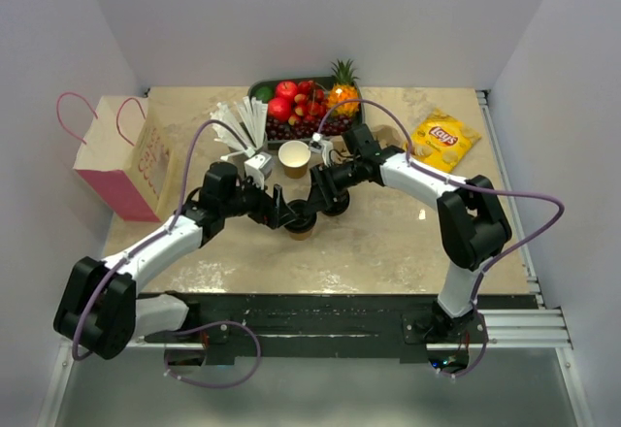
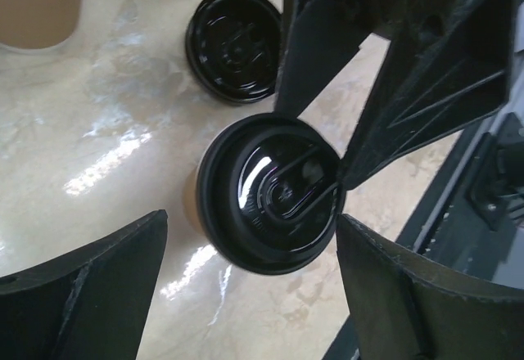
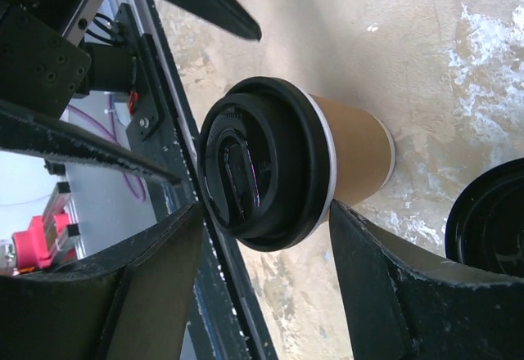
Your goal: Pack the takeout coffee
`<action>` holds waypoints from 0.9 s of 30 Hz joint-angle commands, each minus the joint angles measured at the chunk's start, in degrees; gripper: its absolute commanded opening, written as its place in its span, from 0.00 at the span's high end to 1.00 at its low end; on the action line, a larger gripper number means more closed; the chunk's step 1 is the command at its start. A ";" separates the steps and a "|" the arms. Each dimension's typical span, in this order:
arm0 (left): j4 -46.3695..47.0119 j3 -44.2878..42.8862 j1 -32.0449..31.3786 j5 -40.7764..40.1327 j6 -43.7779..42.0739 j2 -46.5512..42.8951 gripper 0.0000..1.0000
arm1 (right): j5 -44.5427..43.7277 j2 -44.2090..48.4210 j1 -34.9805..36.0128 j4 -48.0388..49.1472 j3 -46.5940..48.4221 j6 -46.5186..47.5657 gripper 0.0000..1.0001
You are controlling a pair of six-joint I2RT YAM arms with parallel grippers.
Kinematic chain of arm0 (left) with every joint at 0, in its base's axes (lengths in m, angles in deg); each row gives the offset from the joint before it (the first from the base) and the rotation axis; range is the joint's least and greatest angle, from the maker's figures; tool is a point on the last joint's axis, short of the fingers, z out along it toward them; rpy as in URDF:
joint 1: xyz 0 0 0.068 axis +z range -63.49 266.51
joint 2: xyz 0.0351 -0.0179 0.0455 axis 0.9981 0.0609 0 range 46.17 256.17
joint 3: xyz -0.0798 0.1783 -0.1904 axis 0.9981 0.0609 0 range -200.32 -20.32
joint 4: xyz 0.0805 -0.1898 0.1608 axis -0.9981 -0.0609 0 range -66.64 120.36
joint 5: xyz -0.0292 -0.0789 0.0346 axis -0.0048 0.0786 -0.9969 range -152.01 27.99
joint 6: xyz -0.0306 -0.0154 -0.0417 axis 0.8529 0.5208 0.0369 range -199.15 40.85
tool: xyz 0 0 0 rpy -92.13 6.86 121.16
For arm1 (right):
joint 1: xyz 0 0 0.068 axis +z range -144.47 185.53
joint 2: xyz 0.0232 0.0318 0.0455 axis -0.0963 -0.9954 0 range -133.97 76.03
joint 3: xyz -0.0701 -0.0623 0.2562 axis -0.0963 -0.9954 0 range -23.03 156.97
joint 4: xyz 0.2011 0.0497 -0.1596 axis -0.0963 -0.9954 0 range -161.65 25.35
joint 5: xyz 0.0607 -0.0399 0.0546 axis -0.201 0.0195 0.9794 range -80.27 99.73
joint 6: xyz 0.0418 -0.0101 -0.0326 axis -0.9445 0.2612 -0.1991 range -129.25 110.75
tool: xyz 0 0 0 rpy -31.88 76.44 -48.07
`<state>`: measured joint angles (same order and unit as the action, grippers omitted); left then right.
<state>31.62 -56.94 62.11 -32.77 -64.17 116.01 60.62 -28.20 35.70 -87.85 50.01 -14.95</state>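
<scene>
The takeout coffee, a brown kraft cup with a black lid, stands upright on the table between both grippers. In the left wrist view I look down on its lid; in the right wrist view it shows from the side. My left gripper is open and empty, its fingertips wide on either side of the lid's near edge. My right gripper is open too, its fingers flanking the lid from the other side without closing on it. Its dark fingers show in the left wrist view.
A loose black lid lies beside the coffee, a lidless paper cup behind it. A pink and white paper bag stands at the left. A fruit tray, white packets and a chip bag are at the back.
</scene>
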 commanded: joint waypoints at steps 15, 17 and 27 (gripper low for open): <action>11.13 0.41 0.58 8.29 7.25 8.46 0.16 | -7.65 -1.68 -0.82 -1.49 1.85 -2.92 0.40; 11.57 0.15 0.58 8.73 7.34 9.25 0.17 | -8.09 -1.77 -0.73 -2.37 1.85 -2.31 0.40; 8.15 1.90 3.66 7.24 7.78 8.64 0.20 | -8.35 -2.30 -0.82 -2.81 2.73 -2.48 0.41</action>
<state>39.80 -56.63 63.07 -25.63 -57.50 125.76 54.24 -30.10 35.07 -89.41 50.80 -18.07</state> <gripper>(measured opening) 0.803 0.588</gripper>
